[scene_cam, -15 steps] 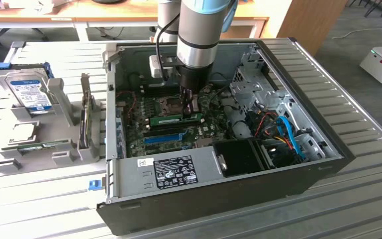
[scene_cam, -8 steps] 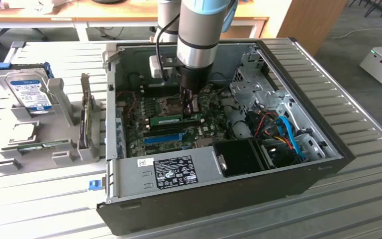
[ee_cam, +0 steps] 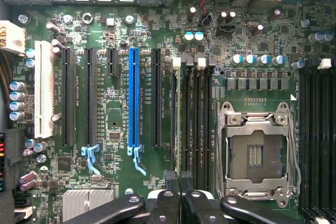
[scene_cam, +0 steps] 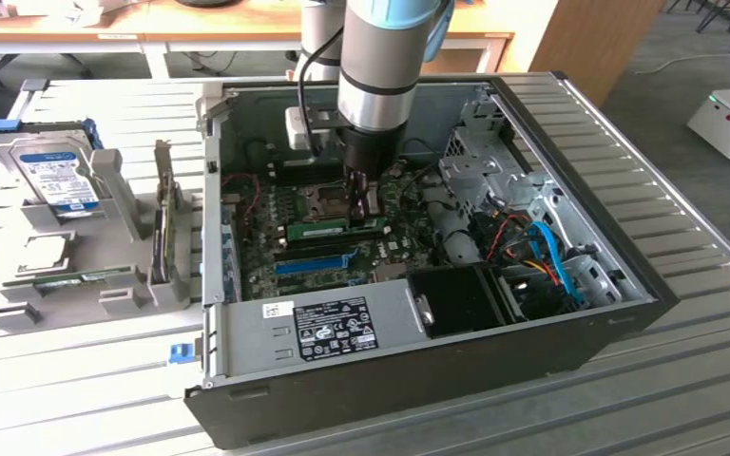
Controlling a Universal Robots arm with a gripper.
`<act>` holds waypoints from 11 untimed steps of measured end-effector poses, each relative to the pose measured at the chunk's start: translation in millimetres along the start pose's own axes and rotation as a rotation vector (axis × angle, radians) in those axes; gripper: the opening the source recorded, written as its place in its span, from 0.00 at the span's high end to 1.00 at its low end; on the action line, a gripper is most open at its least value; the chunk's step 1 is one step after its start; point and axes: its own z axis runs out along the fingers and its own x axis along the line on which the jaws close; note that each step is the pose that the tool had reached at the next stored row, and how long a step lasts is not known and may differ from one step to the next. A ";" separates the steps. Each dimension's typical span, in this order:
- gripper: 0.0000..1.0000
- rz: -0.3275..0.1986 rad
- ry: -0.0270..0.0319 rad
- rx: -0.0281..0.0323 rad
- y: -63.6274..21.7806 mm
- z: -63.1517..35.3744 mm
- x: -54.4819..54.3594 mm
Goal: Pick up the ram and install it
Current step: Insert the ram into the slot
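The ram [scene_cam: 335, 228], a thin green stick, stands on edge along a memory slot on the motherboard inside the open computer case [scene_cam: 378, 328]. My gripper [scene_cam: 367, 211] comes straight down onto the stick near the end toward the exterior view's right. In the wrist view the ram [ee_cam: 180, 114] is a narrow pale line running from the black fingertips [ee_cam: 170, 178] along the slot. The gripper [ee_cam: 179, 178] is shut, and the stick's end runs into the seam between its two fingers.
A blue expansion slot [ee_cam: 133, 98] lies beside the memory slots, and the bare CPU socket [ee_cam: 257, 153] lies on their other side. Blue and orange cables [scene_cam: 553, 256] and a black fan shroud [scene_cam: 467, 296] fill the case's right. A hard drive [scene_cam: 61, 180] stands in a grey holder outside.
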 end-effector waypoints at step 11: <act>0.88 0.000 0.0001 0.0000 0.0 1.2 0.0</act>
